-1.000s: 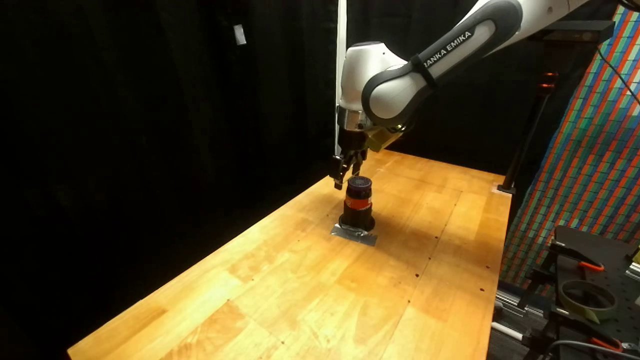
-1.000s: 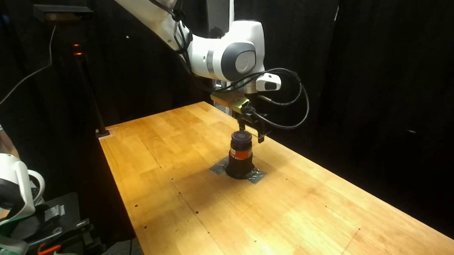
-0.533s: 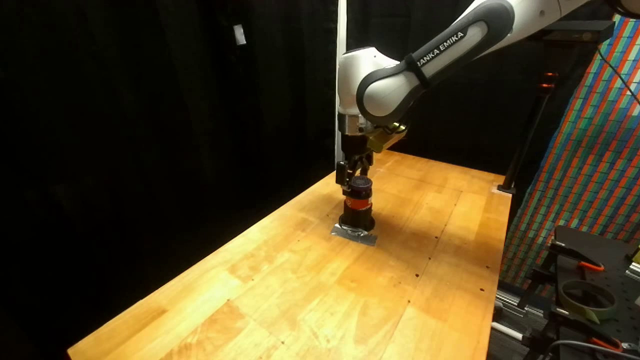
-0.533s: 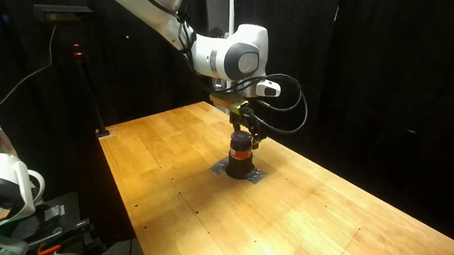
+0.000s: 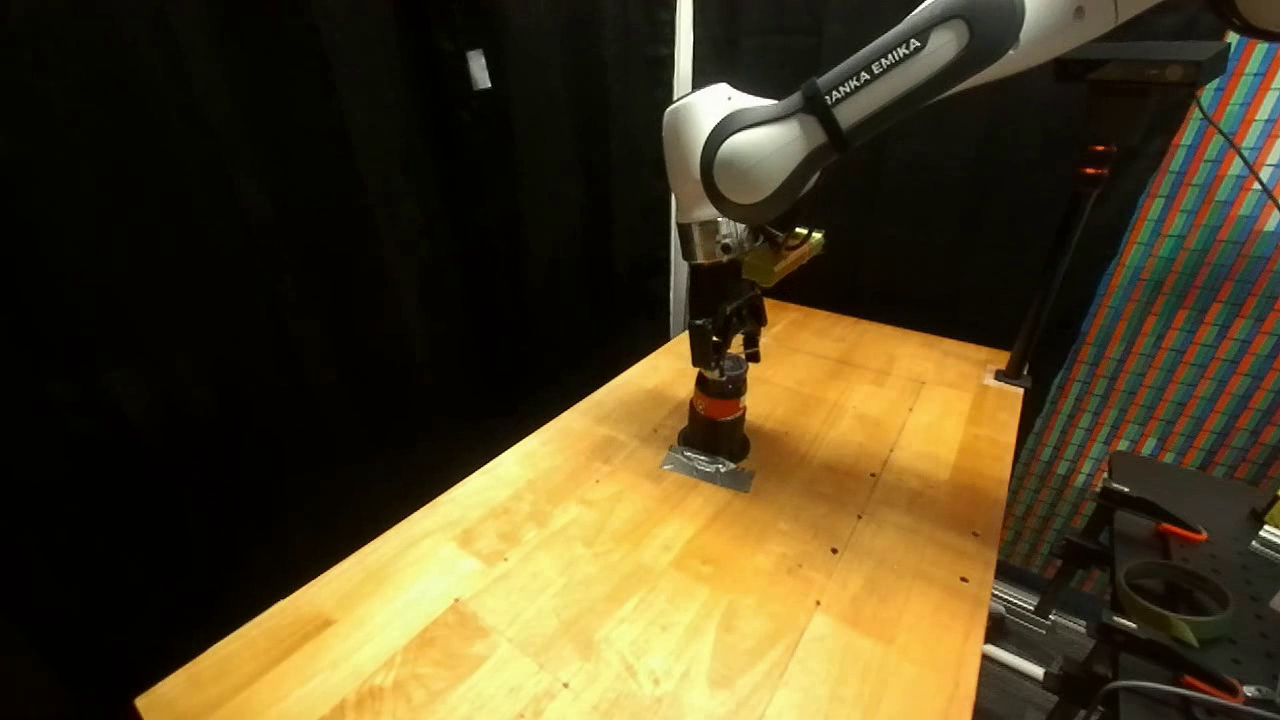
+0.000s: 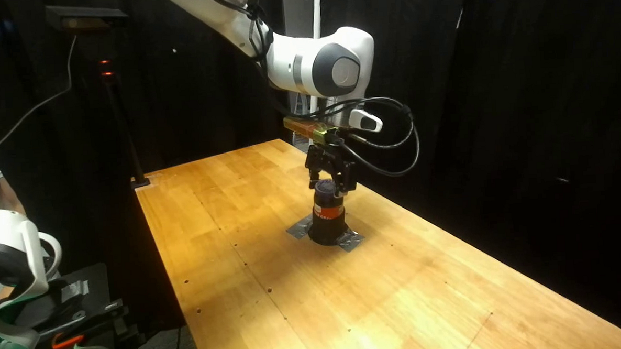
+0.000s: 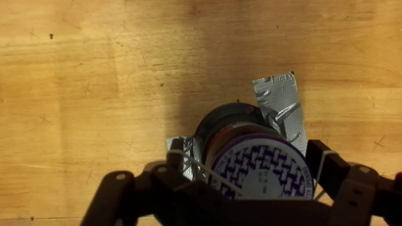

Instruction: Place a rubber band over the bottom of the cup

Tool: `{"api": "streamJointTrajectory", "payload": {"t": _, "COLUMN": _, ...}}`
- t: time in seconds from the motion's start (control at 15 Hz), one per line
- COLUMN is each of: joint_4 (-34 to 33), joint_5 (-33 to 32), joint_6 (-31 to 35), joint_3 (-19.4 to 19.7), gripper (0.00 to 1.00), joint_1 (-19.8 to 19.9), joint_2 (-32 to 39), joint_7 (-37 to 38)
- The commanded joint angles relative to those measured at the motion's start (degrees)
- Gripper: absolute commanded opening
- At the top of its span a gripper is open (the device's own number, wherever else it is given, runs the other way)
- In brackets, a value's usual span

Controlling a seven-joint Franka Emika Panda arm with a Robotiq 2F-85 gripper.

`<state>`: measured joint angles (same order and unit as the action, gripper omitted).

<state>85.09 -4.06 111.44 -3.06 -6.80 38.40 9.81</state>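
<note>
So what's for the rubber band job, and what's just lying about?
For the job:
rubber band, hooked on both jaws, which stand apart
cup with the orange-red stripe
grey tape at its foot, probably holding it

Just lying about, it seems:
tape roll
orange-handled tool, perhaps a clamp

Honey-coloured wooden table [image 5: 640,570], dotted with small dark holes [image 5: 834,551]
A dark cylindrical cup with an orange-red stripe [image 6: 328,211] stands upright — silver-grey tape strips [image 7: 284,103] run from its base onto the wood — and a black post [image 6: 126,138] at one corner.
</note>
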Motion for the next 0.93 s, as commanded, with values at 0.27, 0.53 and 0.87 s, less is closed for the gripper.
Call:
{"api": "streamJointTrajectory", "payload": {"t": 0.27, "joint_4": -3.3, "joint_5": 4.5, "joint_6": -11.1, "joint_3": -1.8, "gripper": 1.00, "joint_1": 2.8, "joint_2": 1.6, "joint_7": -12.0}}
{"api": "streamJointTrajectory", "payload": {"t": 0.53, "joint_4": -3.3, "joint_5": 2.7, "joint_6": -17.6, "joint_3": -0.8, "gripper": 1.00, "joint_1": 2.6, "joint_2": 1.5, "joint_7": -15.1}}
{"api": "streamJointTrajectory", "payload": {"t": 0.87, "joint_4": 2.9, "joint_5": 1.0, "joint_6": -8.6, "joint_3": 0.0, "gripper": 1.00, "joint_1": 1.3, "joint_2": -0.1, "joint_7": -12.1}}
